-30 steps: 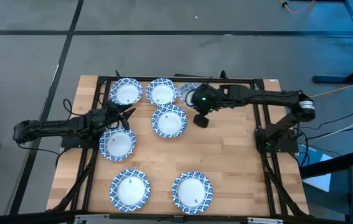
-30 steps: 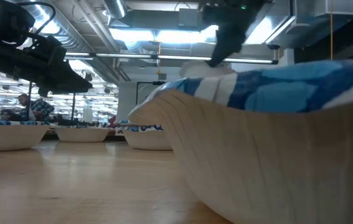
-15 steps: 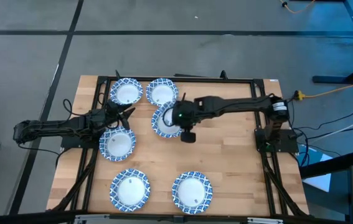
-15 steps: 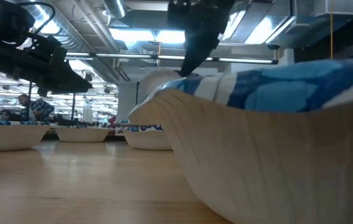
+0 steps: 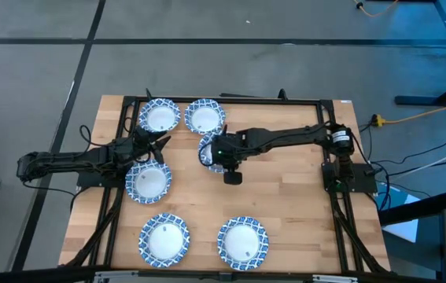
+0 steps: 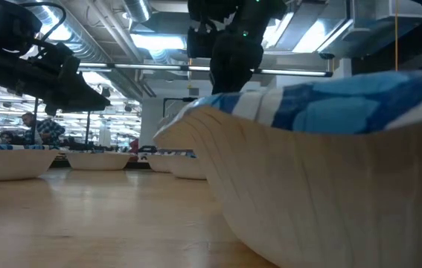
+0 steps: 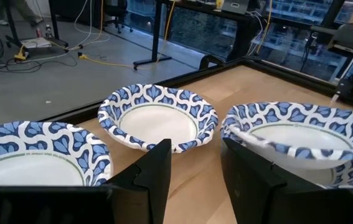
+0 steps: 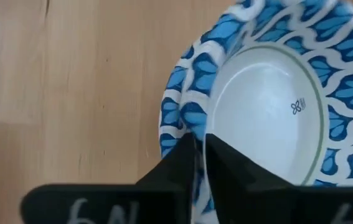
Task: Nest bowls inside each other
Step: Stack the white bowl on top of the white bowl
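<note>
Several blue-and-white patterned bowls sit on their bases on the wooden table: two at the far edge [image 5: 160, 116] [image 5: 204, 116], one at the left [image 5: 149, 181], two near the front [image 5: 164, 238] [image 5: 243, 241]. My right gripper [image 5: 221, 151] is shut on one bowl [image 8: 269, 112], which is right above the middle bowl [image 8: 171, 118]. My left gripper [image 5: 158, 144] is open and empty, above the table between the left bowl and the far bowls; it also shows in its wrist view [image 7: 195, 174]. My right gripper pinches the held bowl's patterned rim [image 8: 200, 127] between its two fingers, one finger on the inner side [image 8: 226, 158] and one on the outer [image 8: 185, 158]. The fingers come from above. The bowl is tilted over the middle bowl; whether they touch I cannot tell.
A black frame [image 5: 230, 100] runs around the far and side edges of the table. A bowl [image 6: 330, 164] stands very close in the low view and hides much of the table. Bare wood lies at the table's right half [image 5: 293, 189].
My right gripper has carried its bowl from the table's far edge toward the left and near side, until it is over the middle bowl, and has gone lower. The other bowls have stayed in place.
</note>
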Tool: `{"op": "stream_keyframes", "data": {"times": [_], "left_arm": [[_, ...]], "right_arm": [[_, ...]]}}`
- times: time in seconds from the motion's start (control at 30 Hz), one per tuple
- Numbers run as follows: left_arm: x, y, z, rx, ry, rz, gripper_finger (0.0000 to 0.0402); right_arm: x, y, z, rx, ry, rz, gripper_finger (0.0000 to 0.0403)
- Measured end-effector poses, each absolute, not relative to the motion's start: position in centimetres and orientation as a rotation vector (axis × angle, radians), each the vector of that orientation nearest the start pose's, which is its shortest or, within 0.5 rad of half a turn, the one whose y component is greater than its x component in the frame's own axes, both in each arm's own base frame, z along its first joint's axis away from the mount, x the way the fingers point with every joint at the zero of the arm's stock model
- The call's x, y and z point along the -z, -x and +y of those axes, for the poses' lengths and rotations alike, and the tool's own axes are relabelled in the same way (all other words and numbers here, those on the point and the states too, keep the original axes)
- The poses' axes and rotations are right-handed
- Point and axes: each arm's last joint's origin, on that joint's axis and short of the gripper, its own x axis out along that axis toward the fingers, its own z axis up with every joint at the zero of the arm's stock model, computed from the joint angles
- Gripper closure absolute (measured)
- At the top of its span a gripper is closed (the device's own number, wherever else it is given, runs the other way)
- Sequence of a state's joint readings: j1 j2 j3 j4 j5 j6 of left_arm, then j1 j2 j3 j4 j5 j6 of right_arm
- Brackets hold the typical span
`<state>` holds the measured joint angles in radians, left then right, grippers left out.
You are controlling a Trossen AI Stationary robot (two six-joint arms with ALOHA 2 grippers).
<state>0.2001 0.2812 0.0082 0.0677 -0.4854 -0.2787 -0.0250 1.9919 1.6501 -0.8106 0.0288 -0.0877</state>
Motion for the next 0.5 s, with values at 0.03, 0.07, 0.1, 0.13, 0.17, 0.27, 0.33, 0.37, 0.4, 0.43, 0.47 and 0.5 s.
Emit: {"op": "stream_keyframes", "data": {"times": [0.03,0.07,0.1,0.13,0.17,0.27,0.33,0.37,0.4,0.43,0.47,0.5], "left_arm": [[-14.9,-10.5,3.5,-0.707,0.237,0.111,0.0269],[-14.9,-10.5,3.5,-0.707,0.237,0.111,0.0269],[-14.9,-10.5,3.5,-0.707,0.237,0.111,0.0269],[-14.9,-10.5,3.5,-0.707,0.237,0.111,0.0269],[-14.9,-10.5,3.5,-0.707,0.237,0.111,0.0269],[-14.9,-10.5,3.5,-0.707,0.237,0.111,0.0269],[-14.9,-10.5,3.5,-0.707,0.237,0.111,0.0269],[-14.9,-10.5,3.5,-0.707,0.237,0.111,0.0269],[-14.9,-10.5,3.5,-0.707,0.237,0.111,0.0269],[-14.9,-10.5,3.5,-0.707,0.237,0.111,0.0269],[-14.9,-10.5,3.5,-0.707,0.237,0.111,0.0269],[-14.9,-10.5,3.5,-0.707,0.237,0.111,0.0269]], "right_arm": [[-23.0,-41.8,-1.1,-0.004,0.08,1.154,0.035],[-23.1,-41.8,-1.1,-0.006,0.079,1.154,0.034],[-23.1,-41.8,-1.1,-0.008,0.078,1.152,0.033],[-23.2,-41.8,-1.1,-0.008,0.079,1.15,0.0319],[-23.2,-41.7,-1.1,-0.008,0.08,1.15,0.0307],[-23.2,-41.7,-1.3,-0.004,0.077,1.15,0.0271],[-23.4,-41.7,-1.5,-0.002,0.095,1.143,0.0252],[-23.5,-41.8,-1.7,-0.003,0.111,1.133,0.0244],[-23.6,-41.8,-1.9,0.003,0.127,1.12,0.0238],[-23.8,-41.8,-2.2,0.018,0.139,1.114,0.0233],[-23.9,-41.8,-2.5,0.03,0.157,1.111,0.0228],[-24.0,-41.7,-2.9,0.048,0.165,1.107,0.0225]]}}
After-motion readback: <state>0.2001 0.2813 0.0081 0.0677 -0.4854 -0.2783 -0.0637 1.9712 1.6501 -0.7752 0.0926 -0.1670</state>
